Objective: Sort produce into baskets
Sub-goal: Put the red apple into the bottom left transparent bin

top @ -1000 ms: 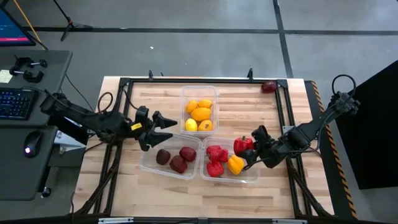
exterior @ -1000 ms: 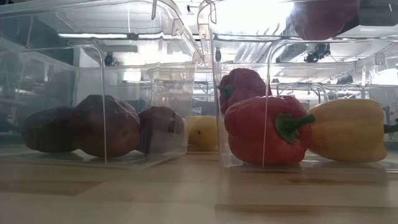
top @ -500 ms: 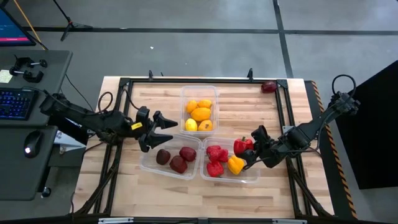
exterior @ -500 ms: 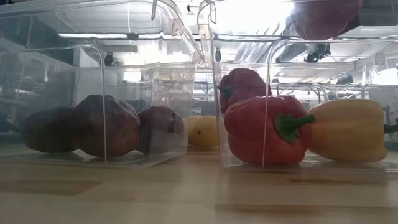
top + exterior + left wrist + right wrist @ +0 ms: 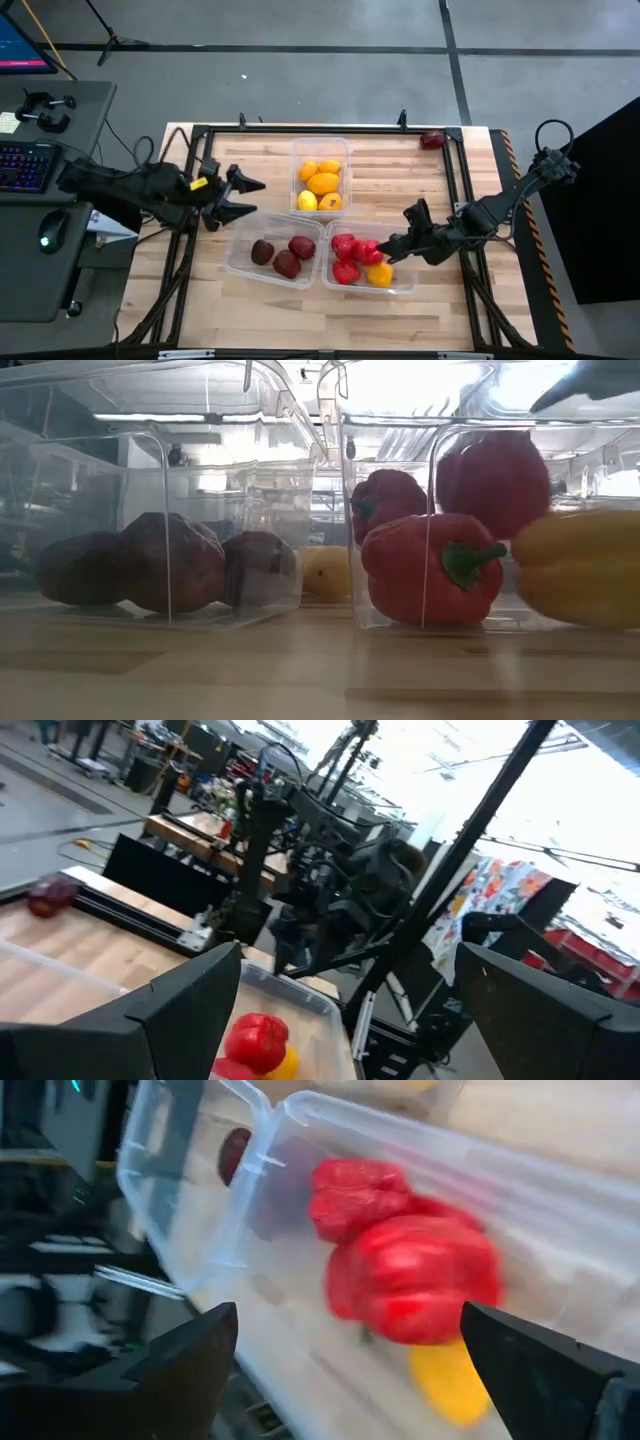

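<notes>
As the right claw (image 5: 392, 243) stands open over the lower-right tub (image 5: 405, 285), its red pepper (image 5: 369, 251) lies inside; next comes the maroon fruit (image 5: 432, 140) upper right. Left claw (image 5: 240, 196) waits open, empty.

The left gripper (image 5: 335, 1020) has its two dark fingers (image 5: 180, 1010) spread wide apart, with nothing between them. Just ahead of it, between the fingers, is a clear tub (image 5: 300, 1000). A red bell pepper (image 5: 255, 1038) sits inside, and a yellow pepper (image 5: 285, 1063) is touching it. Farther ahead, past the tub, is the other robot arm (image 5: 330, 900), dark and bent. Far off to one side, a dark red fruit (image 5: 50, 897) lies alone on the wooden table (image 5: 100, 935), beside a black rail (image 5: 130, 912).
</notes>
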Tool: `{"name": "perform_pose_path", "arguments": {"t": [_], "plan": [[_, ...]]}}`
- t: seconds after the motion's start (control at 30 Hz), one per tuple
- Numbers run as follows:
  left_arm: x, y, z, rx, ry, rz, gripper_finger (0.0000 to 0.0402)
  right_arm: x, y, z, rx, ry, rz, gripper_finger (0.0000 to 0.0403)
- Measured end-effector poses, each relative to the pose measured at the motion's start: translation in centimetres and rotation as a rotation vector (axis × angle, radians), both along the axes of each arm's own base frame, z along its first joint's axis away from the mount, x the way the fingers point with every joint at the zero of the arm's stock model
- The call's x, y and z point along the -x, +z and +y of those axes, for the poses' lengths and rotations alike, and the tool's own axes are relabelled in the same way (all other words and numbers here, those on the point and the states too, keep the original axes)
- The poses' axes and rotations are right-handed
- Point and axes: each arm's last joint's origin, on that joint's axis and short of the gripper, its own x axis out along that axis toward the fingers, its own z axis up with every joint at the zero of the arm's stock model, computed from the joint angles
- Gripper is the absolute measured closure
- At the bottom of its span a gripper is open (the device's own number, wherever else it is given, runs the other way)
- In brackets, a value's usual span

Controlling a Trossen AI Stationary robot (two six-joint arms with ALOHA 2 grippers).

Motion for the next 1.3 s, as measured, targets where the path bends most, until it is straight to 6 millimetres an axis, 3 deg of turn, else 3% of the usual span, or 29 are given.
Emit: {"name": "perform_pose_path", "arguments": {"t": [0.17,0.37,0.53,0.7,0.83,1.0,1.17,1.3], "plan": [[1.3,0.0,0.9,-0.005,0.051,0.02,0.0046,-0.3,0.3,0.4,-0.19,-0.059,-0.023,0.0034],[1.3,-0.1,1.4,0.01,0.096,0.038,0.0046,-1.3,0.4,-1.4,-0.1,-0.274,-0.112,0.0034],[0.4,-0.5,2.0,0.048,0.198,0.064,0.0046,-0.8,1.4,-7.1,0.062,-0.436,-0.102,0.0034],[-1.4,-0.7,3.4,0.082,0.303,0.04,0.0046,2.1,1.9,-14.4,0.23,-0.674,0.057,0.0034],[-3.3,-1.5,5.6,0.127,0.418,0.05,0.0046,4.5,1.5,-20.3,0.321,-0.874,0.249,0.0034],[-5.3,-1.6,9.6,0.216,0.538,0.088,0.0046,5.1,0.5,-26.7,0.334,-0.889,0.323,0.0034],[-7.3,-0.6,13.2,0.19,0.507,0.124,0.0046,4.6,-1.6,-31.3,0.309,-0.827,0.339,0.0034],[-8.0,-0.1,16.7,0.129,0.507,0.227,0.0046,4.2,-3.9,-32.7,0.254,-0.804,0.444,0.0034]]}}
